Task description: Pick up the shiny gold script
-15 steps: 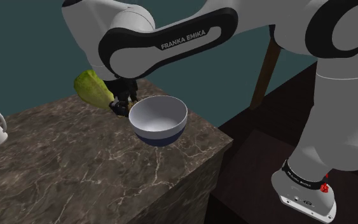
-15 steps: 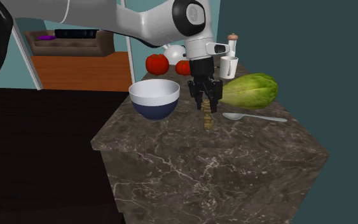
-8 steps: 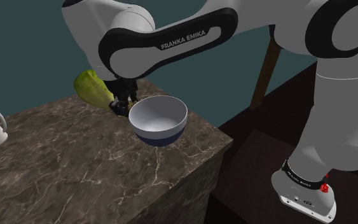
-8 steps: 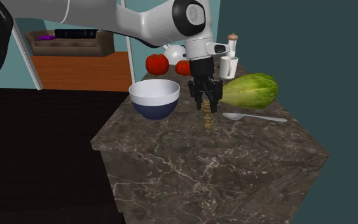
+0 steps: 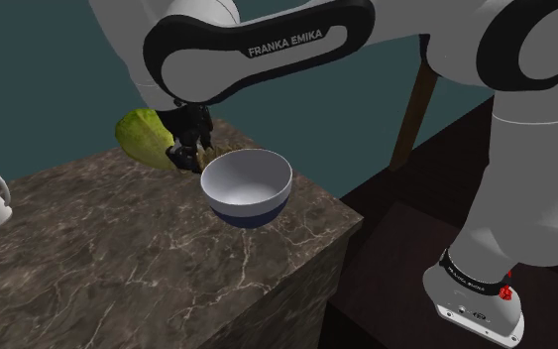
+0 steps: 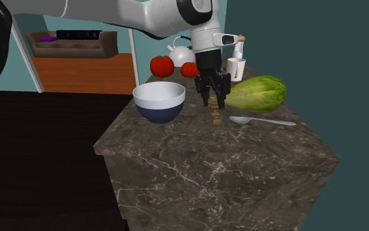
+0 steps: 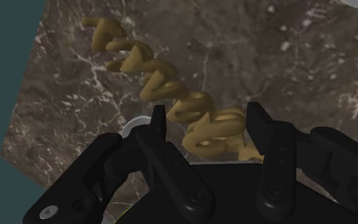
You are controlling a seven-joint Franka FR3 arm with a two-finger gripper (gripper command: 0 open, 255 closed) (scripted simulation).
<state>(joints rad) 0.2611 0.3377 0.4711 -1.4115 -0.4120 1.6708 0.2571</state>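
The gold script (image 7: 171, 95) is a chain of shiny golden letters. It hangs down from my gripper (image 7: 208, 124), whose black fingers (image 7: 158, 124) are shut on its near end. In the second exterior view the gripper (image 6: 213, 100) points down over the marble counter (image 6: 242, 164), and the script (image 6: 214, 117) dangles from it with its lower end just above the stone. In the shoulder view the gripper (image 5: 186, 155) is between the lettuce and the bowl, partly hidden by the arm.
A white and dark blue bowl (image 6: 159, 100) stands beside the gripper. On its other side lie a green lettuce (image 6: 258, 93) and a spoon (image 6: 261, 121). Behind are a white mug (image 6: 236, 67), two tomatoes (image 6: 162, 65) and a teapot. The counter edge drops to a dark floor.
The gripper has risen a little, carrying the gold script up with it; the script's lower end has come up off the counter. Nothing else has moved.
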